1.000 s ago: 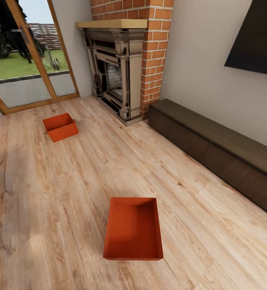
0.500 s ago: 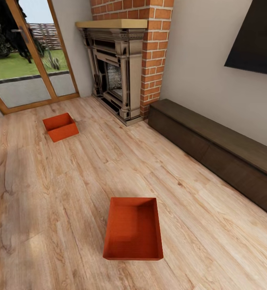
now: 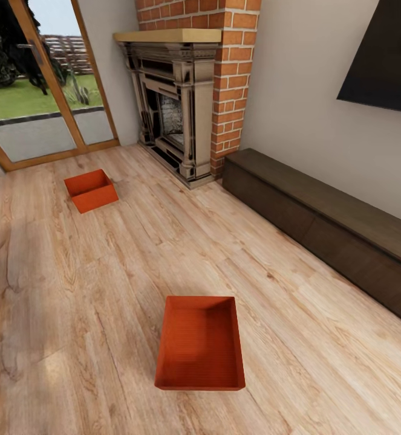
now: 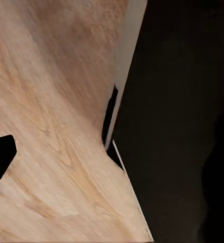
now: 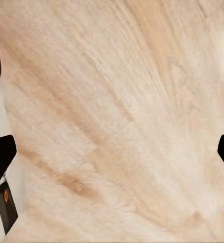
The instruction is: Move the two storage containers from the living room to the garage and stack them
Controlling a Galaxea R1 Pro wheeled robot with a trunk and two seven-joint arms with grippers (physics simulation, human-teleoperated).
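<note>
Orange-red against pale planks, the far storage container [image 3: 91, 190] sits on the wood floor [image 3: 103, 284] of the living room, toward the glass door [image 3: 37, 90]. The near storage container [image 3: 200, 342] lies in front of the robot, open side up, well apart from the first. Straight ahead stands the brick fireplace [image 3: 182, 90], to the right a low dark bench [image 3: 321, 235] along the wall and the TV [image 3: 381, 60].

In the left wrist view the left gripper [image 4: 0, 157] shows one dark fingertip over bare planks beside a dark body. In the right wrist view the right gripper [image 5: 112, 152] has fingertips at opposite edges, spread wide and holding nothing, with only floor between them. How far the left one gapes I cannot tell.

Neither container lies between any fingers, so both are yet to be picked up. The likely risk is a thin wall slipping from a pinch, or the bin tilting if lifted by one side.

Against the earlier head pictures nothing has shifted; containers and camera match exactly.
</note>
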